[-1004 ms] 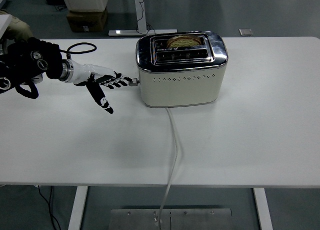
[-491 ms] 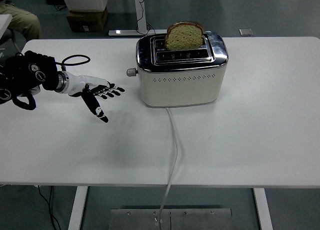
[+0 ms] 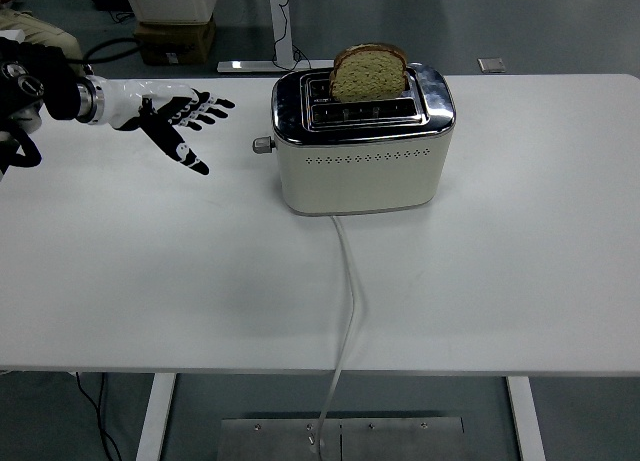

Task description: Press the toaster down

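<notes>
Cream-coloured and chrome, the toaster (image 3: 363, 141) stands in the upper middle of the frame on the white table (image 3: 480, 281), and its white cord (image 3: 345, 311) runs down toward the bottom edge. A slice of bread (image 3: 369, 71) now stands tall out of the back slot, while one second ago it was sunk low inside. The lever knob (image 3: 262, 144) on the toaster's left end sits high, at the same height as half a second ago; one second ago it was lower, with the fingertips touching it.

The left hand (image 3: 165, 116) has moved away to the upper left of the frame, well apart from the knob. Its fingers (image 3: 210, 106) are spread and hold nothing, and the thumb points down and to the right. The right arm is not visible.

My judgement: the lever came up again and did not latch, so the press is not done. The hand would need to return to the knob and push it down fully.
</notes>
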